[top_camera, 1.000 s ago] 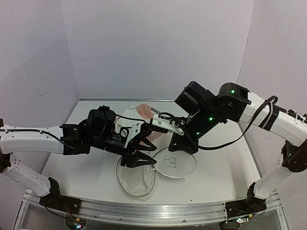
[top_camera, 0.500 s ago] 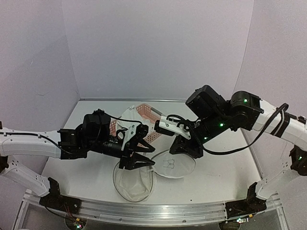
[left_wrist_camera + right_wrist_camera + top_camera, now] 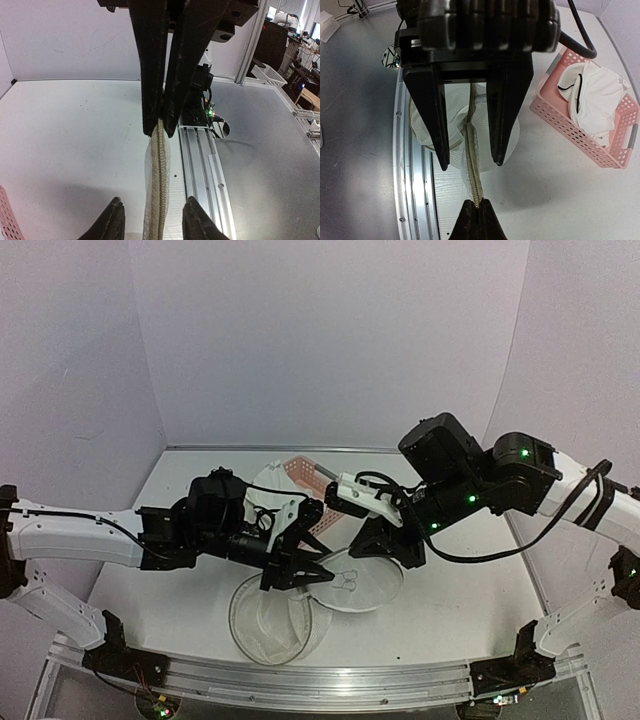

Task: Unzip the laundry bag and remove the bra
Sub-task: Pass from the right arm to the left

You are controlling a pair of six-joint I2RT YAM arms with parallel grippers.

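The laundry bag [image 3: 268, 625] lies opened into two round white mesh halves near the table's front; the far half [image 3: 368, 585] bears the small black logo. My right gripper [image 3: 365, 548] is shut on the bag's zip rim [image 3: 471, 165], which it holds up off the table. My left gripper [image 3: 312, 558] is open, one finger on each side of that taut rim [image 3: 157, 170] without touching it. The bra [image 3: 592, 97], white with dark edging, lies in the pink basket [image 3: 580, 137]. In the top view the left arm partly hides the bra [image 3: 262, 488].
The pink slotted basket [image 3: 305, 478] stands behind the two grippers at the middle of the table. The aluminium rail [image 3: 330, 680] runs along the table's front edge, just below the bag's near half.
My left gripper has shifted right, closer to the right gripper. The right arm has moved a little right, and the bag's near half has slid slightly left.
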